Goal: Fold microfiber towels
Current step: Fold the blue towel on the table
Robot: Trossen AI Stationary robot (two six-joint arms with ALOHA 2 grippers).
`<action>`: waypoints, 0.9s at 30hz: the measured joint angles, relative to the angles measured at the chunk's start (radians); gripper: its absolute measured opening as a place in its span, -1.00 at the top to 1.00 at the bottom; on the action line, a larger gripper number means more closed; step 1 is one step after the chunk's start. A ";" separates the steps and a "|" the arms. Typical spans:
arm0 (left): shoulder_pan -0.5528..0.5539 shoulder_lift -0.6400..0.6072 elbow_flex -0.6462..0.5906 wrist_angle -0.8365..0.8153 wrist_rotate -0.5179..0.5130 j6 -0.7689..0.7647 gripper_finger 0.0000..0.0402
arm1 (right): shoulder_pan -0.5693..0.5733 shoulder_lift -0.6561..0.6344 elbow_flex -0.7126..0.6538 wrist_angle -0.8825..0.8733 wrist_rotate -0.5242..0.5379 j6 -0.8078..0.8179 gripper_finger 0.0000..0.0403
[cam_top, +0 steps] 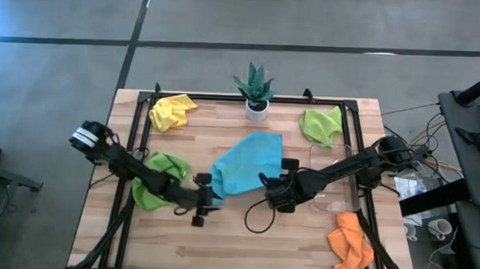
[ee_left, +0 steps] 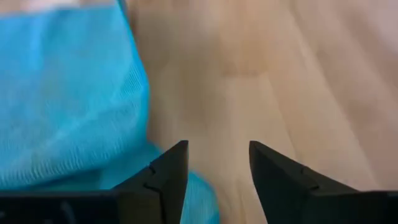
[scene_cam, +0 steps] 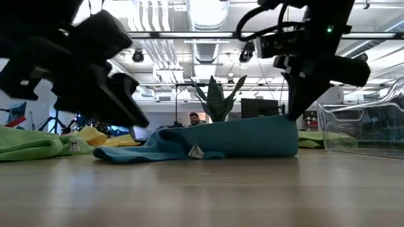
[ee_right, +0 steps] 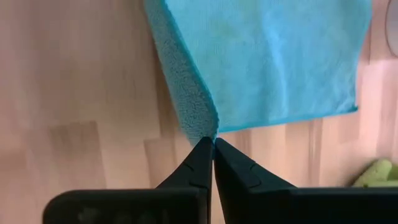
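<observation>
The light blue microfiber towel (cam_top: 247, 163) lies spread in the middle of the table. My right gripper (cam_top: 265, 184) is shut on its near right corner, which stands raised (scene_cam: 287, 129). My left gripper (ee_left: 217, 162) stands open at the towel's near left corner (cam_top: 217, 192), with bare wood between its fingertips. One finger (ee_left: 165, 174) is over the towel's edge; whether it touches I cannot tell. A lime green towel (cam_top: 158, 184) lies crumpled under my left arm. A yellow towel (cam_top: 172, 111), a second lime green towel (cam_top: 321, 124) and an orange towel (cam_top: 350, 245) lie crumpled apart. My right gripper pinches the blue towel's corner (ee_right: 205, 127) between its two fingertips, coming from above and slanting down from the table's right side. A ridge of cloth rises from the table to the fingers. The remainder of the towel lies on the wood, rumpled at its left end.
A small potted plant (cam_top: 256, 91) stands at the far edge. A clear plastic tray (scene_cam: 366, 129) stands at the right, close beside my right arm. Bare wood (cam_top: 243, 240) lies along the near edge between the arms.
</observation>
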 joint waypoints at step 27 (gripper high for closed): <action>0.004 -0.042 0.170 -0.384 -0.053 -0.007 0.99 | 0.034 -0.068 -0.007 -0.031 -0.003 -0.028 0.96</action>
